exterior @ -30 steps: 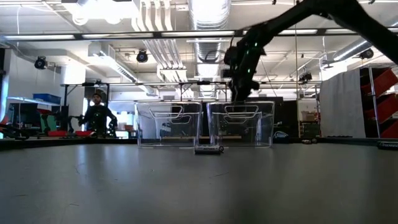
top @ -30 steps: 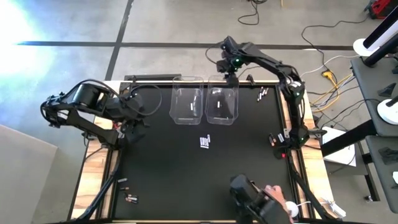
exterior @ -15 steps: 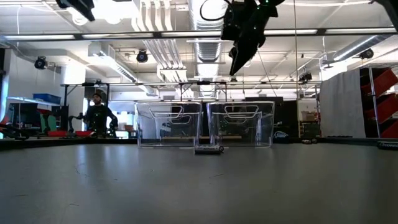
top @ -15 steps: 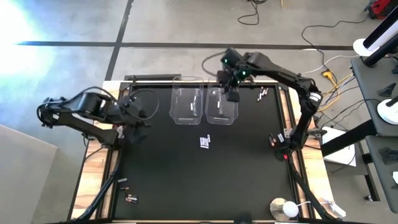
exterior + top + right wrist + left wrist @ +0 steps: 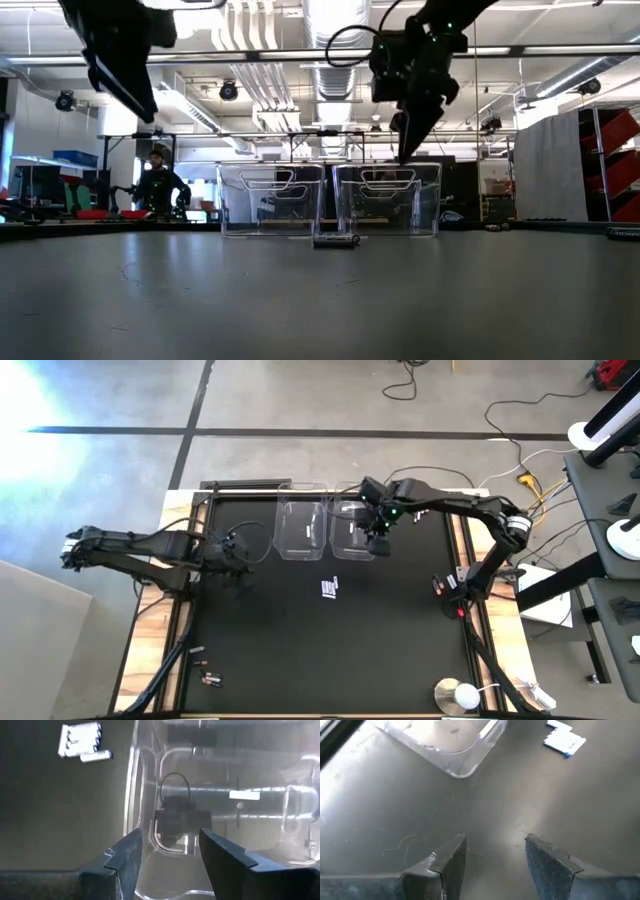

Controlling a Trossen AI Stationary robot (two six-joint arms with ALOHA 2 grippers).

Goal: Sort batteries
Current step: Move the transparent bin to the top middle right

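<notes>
A small cluster of silver-white batteries (image 5: 329, 588) lies flat on the black table, just in front of two clear bins; it also shows in the left wrist view (image 5: 565, 740) and the right wrist view (image 5: 80, 742). Dark batteries lie near the front left corner (image 5: 205, 678), at the right edge (image 5: 438, 586) and at the far right (image 5: 422, 510). My right gripper (image 5: 378, 543) hangs open above the near rim of the right bin (image 5: 340, 552), with nothing between its fingers (image 5: 125, 857). My left gripper (image 5: 238, 557) is open over bare table to the left of the left bin (image 5: 283, 550).
A round white disc (image 5: 458, 695) sits at the near right edge. Wooden table borders and cables run along both sides. Open black surface lies between the bins and the near edge. In the low view a person stands far behind the table (image 5: 160, 185).
My right gripper has come from behind the bins toward the near edge and now hangs over the right bin's front rim, a little lower. My left gripper has dropped toward the table, coming into the low view from above. A person's hand at the near edge has gone.
</notes>
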